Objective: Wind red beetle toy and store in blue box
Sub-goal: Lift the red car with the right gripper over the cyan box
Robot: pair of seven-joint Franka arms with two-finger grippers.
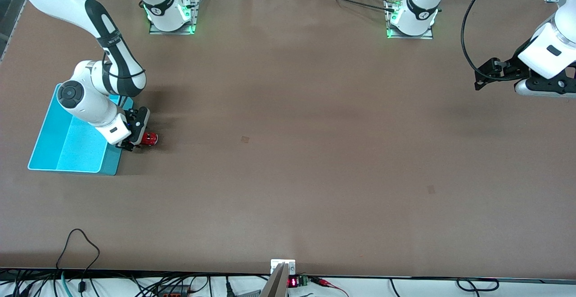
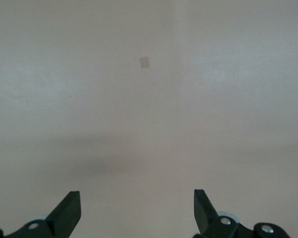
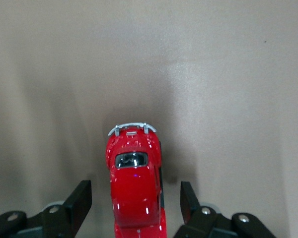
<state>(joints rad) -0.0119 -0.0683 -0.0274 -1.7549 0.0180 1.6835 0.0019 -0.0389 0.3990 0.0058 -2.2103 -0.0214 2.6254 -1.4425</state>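
Right end effector (image 3: 134,198) spread, straddling red beetle toy (image 1: 150,139) on bench (image 1: 315,153), toy just beside blue box (image 1: 67,139) rim, at its 3 o'clock. Left end effector (image 2: 137,208) waits spread over bare bench.

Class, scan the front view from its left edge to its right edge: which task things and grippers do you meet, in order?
blue box → right gripper, open → red beetle toy → left gripper, open, waiting.

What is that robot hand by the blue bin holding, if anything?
Nothing yet. The right end effector is open, its fingers either side of the tiny glossy red beetle-shaped toy car, not touching.
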